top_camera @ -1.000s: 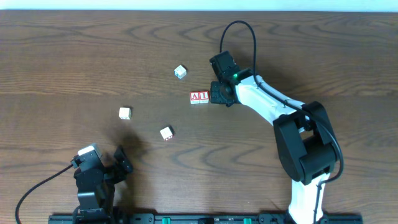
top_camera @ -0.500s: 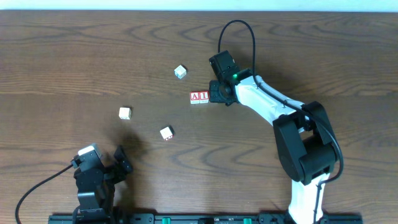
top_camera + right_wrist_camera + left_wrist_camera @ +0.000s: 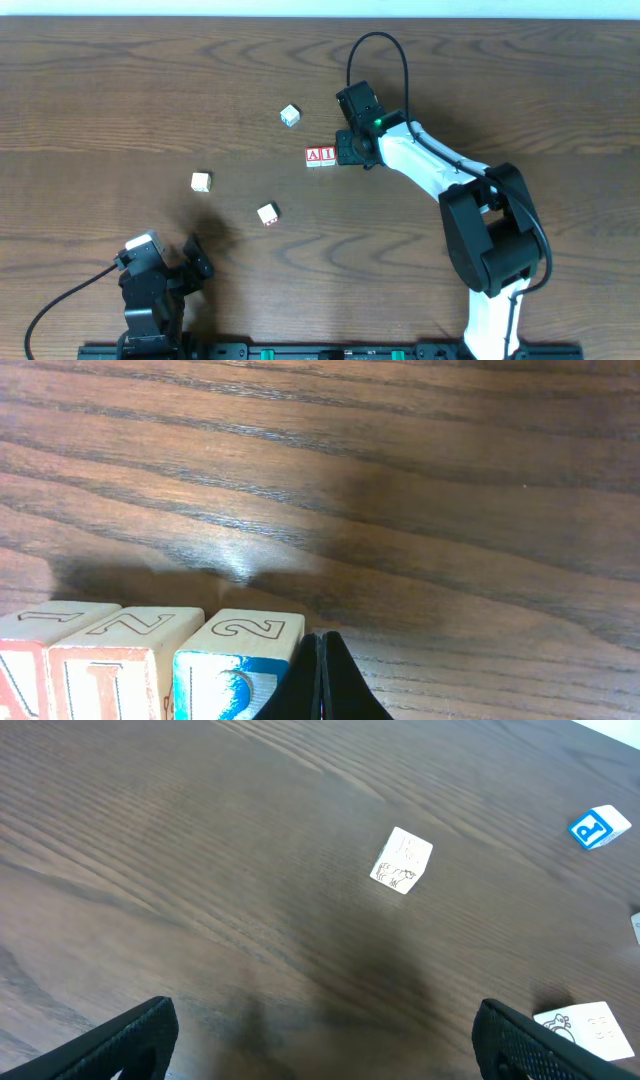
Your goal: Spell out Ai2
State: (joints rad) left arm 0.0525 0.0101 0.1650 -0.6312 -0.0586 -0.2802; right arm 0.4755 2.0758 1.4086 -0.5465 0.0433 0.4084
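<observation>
In the right wrist view three cubes stand in a row at the bottom left: the red-bordered A cube [image 3: 35, 660], the red-bordered I cube [image 3: 120, 660] and the blue-faced 2 cube [image 3: 235, 665]. My right gripper [image 3: 321, 685] is shut with nothing in it, its closed tips against the right side of the 2 cube. From overhead the A cube [image 3: 314, 155] and I cube [image 3: 327, 155] show side by side, with the right gripper [image 3: 350, 150] just to their right hiding the 2 cube. My left gripper [image 3: 330, 1050] stands open over bare wood near the front left.
A white cube with a teal mark [image 3: 290, 115] lies behind the row. Two pale cubes [image 3: 201, 181] [image 3: 268, 213] sit to the left. The left wrist view shows one pale cube [image 3: 402, 861] ahead and another [image 3: 585, 1028] beside the right finger.
The right gripper has edged slightly left toward the A and I cubes. The left arm has not moved.
</observation>
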